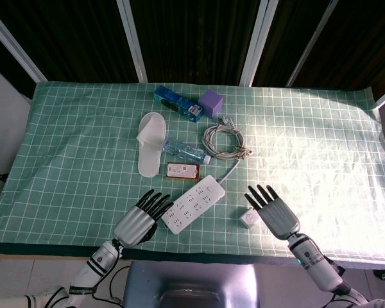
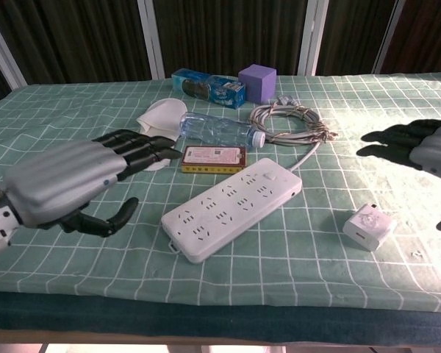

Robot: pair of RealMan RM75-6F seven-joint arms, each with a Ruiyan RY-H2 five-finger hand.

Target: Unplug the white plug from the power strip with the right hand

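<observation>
The white plug [image 2: 367, 227] is lying free on the table [image 1: 321, 147] (out of the power strip [image 2: 233, 205]), beside the right hand [image 1: 277, 210], which is hovering empty, fingers spread; the left hand [image 1: 138, 220] is likewise holding nothing.

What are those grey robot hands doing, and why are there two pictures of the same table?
It is a robot with two arms, each ending in a hand like yours. One camera sits on its head and looks down; the other sits on its chest and looks across the table.

The left hand and the right hand are both open and hold nothing. The white plug lies on the checked cloth beside the right hand, out of the power strip.

Further back lie a white slipper, a water bottle, a small red box, a coiled cable, a blue box and a purple cube.
</observation>
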